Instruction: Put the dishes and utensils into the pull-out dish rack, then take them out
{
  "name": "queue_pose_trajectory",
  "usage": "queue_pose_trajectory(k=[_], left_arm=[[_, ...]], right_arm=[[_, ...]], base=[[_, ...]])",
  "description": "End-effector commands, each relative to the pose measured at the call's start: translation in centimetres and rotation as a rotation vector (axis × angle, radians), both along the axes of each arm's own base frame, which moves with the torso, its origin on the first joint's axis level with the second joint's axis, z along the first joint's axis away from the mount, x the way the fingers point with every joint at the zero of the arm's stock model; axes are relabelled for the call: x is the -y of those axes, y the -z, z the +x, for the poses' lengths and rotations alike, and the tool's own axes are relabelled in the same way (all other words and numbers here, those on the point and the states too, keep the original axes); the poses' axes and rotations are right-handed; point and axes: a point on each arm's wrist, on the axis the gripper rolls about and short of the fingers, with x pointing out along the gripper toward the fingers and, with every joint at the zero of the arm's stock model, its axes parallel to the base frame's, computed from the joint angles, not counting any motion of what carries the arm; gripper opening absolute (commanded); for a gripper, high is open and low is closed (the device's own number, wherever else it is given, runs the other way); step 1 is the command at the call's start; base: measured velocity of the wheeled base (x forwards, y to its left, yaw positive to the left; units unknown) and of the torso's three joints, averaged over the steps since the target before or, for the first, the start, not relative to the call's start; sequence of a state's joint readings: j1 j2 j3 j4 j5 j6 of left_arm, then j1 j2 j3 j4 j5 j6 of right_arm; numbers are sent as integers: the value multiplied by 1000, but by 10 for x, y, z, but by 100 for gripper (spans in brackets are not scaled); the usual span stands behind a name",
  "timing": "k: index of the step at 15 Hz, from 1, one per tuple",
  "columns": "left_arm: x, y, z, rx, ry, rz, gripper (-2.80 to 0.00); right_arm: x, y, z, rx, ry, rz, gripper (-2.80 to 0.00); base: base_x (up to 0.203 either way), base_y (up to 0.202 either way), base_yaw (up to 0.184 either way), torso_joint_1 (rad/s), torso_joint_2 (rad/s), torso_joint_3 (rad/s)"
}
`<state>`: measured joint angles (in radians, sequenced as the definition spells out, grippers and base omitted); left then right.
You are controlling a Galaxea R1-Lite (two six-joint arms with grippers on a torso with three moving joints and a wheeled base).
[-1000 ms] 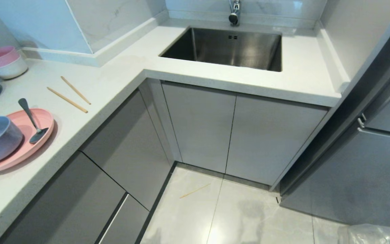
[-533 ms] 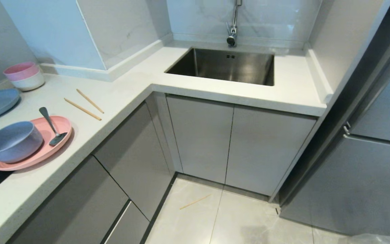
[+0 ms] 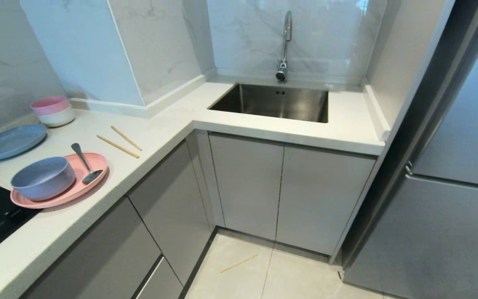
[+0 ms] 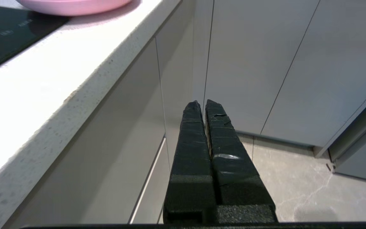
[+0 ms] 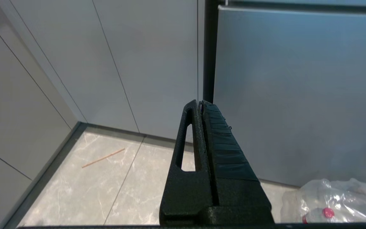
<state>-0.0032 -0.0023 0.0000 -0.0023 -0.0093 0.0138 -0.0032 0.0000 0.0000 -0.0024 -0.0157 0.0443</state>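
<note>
Bright, even kitchen light, sharp on my feeds.
I see glare on the marble backsplash (image 3: pixel 326 45) and wide-angle bending at the edges.

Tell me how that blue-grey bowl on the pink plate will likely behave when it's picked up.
The blue-grey bowl looks matte and plastic, so probably light and stiff, not fragile. Sitting off-centre on the pink plate, it may slide or drag the plate. Its thick rim should offer fair grip.

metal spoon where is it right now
In the head view, the slim silver metal spoon lies on the flat round pink plate, left on the white counter, beside the blue-grey bowl.
</note>
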Motion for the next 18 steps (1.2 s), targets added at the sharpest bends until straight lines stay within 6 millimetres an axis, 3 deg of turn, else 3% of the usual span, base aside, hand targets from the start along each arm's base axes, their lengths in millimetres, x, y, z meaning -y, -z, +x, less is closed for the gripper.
queue_pose_trajectory(k=[1,12,18], left_arm=[[0,0,0,0,0,0,-280],[0,0,0,-2,0,-5,-280],[0,0,0,-3,0,-5,-280]], right_arm=[[0,0,0,-1,1,0,-280],[0,0,0,-1,-1,0,-280],[0,0,0,1,0,0,-280]], base=[[0,0,0,2,2,204],[0,0,0,3,1,200],[0,0,0,1,0,42]])
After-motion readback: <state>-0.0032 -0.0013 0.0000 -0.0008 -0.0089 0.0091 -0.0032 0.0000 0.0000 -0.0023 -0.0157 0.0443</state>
